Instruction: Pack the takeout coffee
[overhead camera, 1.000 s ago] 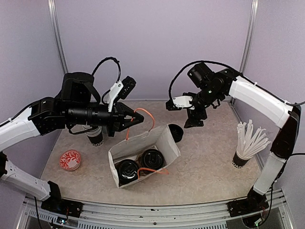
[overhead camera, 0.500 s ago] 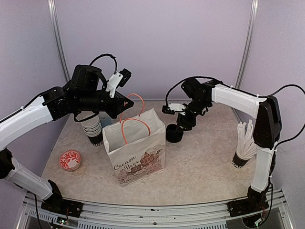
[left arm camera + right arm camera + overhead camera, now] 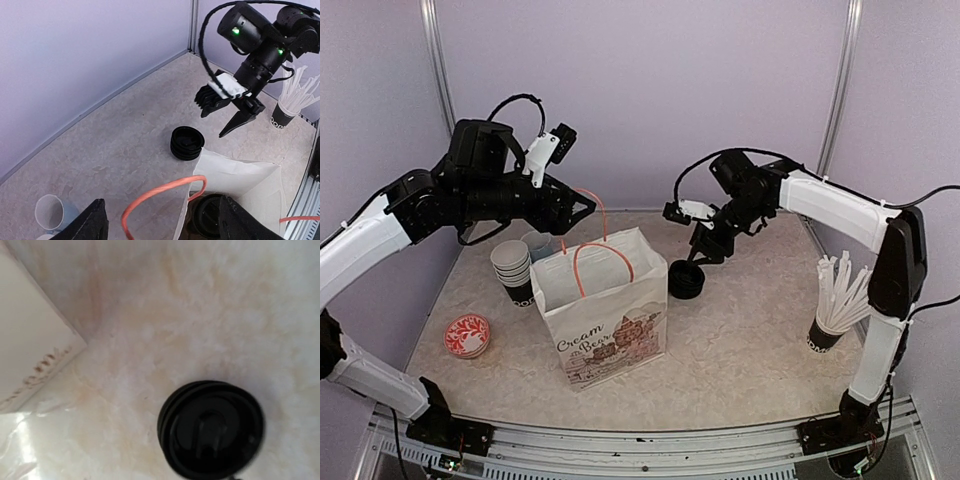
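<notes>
Coffee is already down in the paper bag (image 3: 610, 310), which stands upright. The left wrist view looks into its mouth and finds one black-lidded takeout cup (image 3: 207, 216) at the bottom (a second may sit beside it, but the bag wall hides that spot). Left gripper (image 3: 582, 209) hovers over the orange handles (image 3: 165, 189) with its jaws spread wide, one handle loop passing between them untouched. Right gripper (image 3: 704, 250) hangs above the stack of spare lids (image 3: 685, 283) just beside the bag; its jaws are partly open. By my judgement the cups are light and thin-walled, easily dented, with lids that could pop off. Any lift should therefore take both handles together and keep the bag upright.
</notes>
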### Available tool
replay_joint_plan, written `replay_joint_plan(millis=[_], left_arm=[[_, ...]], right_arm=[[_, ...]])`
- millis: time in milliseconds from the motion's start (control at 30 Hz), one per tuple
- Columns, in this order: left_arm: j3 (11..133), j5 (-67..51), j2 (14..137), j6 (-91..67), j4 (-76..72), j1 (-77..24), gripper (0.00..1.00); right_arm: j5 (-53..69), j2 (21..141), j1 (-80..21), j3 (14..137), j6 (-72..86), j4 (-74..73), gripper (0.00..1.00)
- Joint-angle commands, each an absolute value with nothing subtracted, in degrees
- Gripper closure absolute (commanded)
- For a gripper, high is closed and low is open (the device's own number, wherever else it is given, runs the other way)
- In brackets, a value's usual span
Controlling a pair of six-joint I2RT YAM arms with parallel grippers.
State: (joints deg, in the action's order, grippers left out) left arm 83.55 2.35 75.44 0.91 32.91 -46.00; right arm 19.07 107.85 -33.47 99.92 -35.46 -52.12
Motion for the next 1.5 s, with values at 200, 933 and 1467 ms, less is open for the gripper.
replay_joint_plan(millis=[200, 933, 1467], left_arm=[[93.0, -1.4, 72.7, 4.1, 29.3, -50.3, 0.26], [95.8, 6.3, 89.8, 4.8, 14.4, -68.0, 0.31], [91.0, 5.8, 86.3, 7.0, 13.2, -67.9, 0.30]], right_arm=[[22.8, 84.4, -24.7, 87.7, -40.6, -52.0, 0.43], [7.6, 58.0, -11.7, 82.1, -44.9, -68.3, 0.54], [11.6, 72.8, 7.1, 82.8, -35.1, -67.0, 0.68]])
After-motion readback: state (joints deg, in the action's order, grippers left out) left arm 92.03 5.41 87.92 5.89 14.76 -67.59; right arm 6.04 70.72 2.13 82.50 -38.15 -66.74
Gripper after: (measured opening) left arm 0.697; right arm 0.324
